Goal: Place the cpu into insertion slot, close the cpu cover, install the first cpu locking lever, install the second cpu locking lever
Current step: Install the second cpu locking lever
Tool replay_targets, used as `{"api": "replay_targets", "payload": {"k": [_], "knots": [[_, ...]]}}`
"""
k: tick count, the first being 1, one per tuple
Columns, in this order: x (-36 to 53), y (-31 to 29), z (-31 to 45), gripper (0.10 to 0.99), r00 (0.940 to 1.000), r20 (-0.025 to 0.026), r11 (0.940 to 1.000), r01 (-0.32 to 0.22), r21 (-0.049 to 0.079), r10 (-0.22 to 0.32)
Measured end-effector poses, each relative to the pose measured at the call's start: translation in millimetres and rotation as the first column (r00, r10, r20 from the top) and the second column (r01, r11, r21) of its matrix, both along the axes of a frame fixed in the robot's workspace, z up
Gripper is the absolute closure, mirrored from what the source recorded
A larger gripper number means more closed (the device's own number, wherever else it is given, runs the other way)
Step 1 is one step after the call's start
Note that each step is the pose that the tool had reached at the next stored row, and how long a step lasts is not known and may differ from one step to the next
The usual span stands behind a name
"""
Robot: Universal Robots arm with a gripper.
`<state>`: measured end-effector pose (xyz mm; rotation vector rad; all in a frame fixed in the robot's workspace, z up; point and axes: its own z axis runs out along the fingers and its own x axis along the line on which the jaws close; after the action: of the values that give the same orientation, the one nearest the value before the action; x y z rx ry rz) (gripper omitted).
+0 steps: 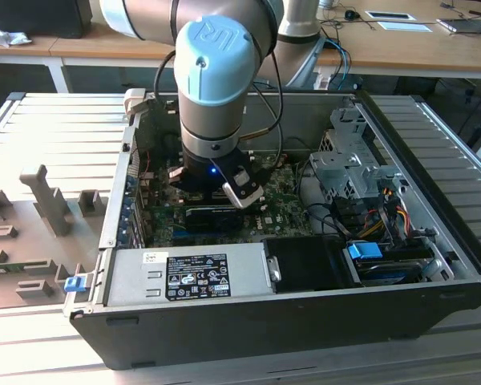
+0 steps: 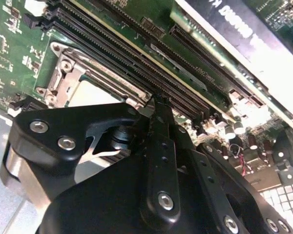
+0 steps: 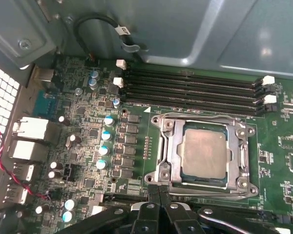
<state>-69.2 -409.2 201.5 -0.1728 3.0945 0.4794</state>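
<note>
The cpu [image 3: 203,152], a dull silver-grey square, lies flat in its socket on the green motherboard. The cpu cover [image 3: 168,146], a grey metal frame, lies down around it, with the chip's top showing through the cut-out. My gripper [image 3: 159,189] is shut, its two black fingers pressed together with nothing visible between them. Its tips sit at the socket's edge, by the corner of the cover. In the second wrist view the gripper [image 2: 158,101] points at the board beside the cpu [image 2: 95,95]. In the exterior view the gripper [image 1: 216,196] is down inside the open computer case.
Black memory slots [image 3: 195,92] run along the socket's far side, and capacitors [image 3: 107,135] stand beside it. A grey case wall [image 3: 210,34] rises behind the slots. The power supply [image 1: 192,273], a drive cage [image 1: 349,164] and cables [image 1: 381,200] crowd the case around the arm.
</note>
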Motion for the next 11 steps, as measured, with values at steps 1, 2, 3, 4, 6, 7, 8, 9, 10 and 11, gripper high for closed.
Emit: {"api": "replay_targets", "payload": {"k": [1, 2, 3, 4, 6, 7, 8, 9, 10, 11], "knots": [[-0.1, 0.1, -1.4, 0.984, 1.0, 0.0002, 1.0, -0.001, 0.006, 0.001], [-0.6, 0.0, -2.7, 0.984, 1.0, 0.0, 0.9999, -0.002, 0.016, 0.002], [-1.2, 0.0, -4.1, 0.984, 1.0, 0.0001, 0.9997, -0.003, 0.025, 0.003], [-1.9, 0.1, -4.8, 0.984, 1.0, 0.0001, 0.9995, -0.003, 0.03, 0.003], [-4.1, 0.0, -6.3, 0.984, 1.0, 0.0, 0.9991, -0.005, 0.041, 0.005], [-4.7, 0.1, -7.5, 0.984, 1.0, 0.0003, 0.9989, -0.005, 0.047, 0.005], [-4.9, 0.1, -8.3, 0.984, 1.0, 0.0002, 0.9988, -0.006, 0.05, 0.006], [-5.2, 0.2, -9.3, 0.984, 1.0, 0.0003, 0.9986, -0.005, 0.053, 0.005], [-5.7, 0.1, -10.4, 0.984, 1.0, 0.0001, 0.9985, -0.005, 0.055, 0.005], [-6.1, 0.1, -10.7, 0.984, 1.0, 0.0, 0.9985, -0.005, 0.055, 0.005]]}}
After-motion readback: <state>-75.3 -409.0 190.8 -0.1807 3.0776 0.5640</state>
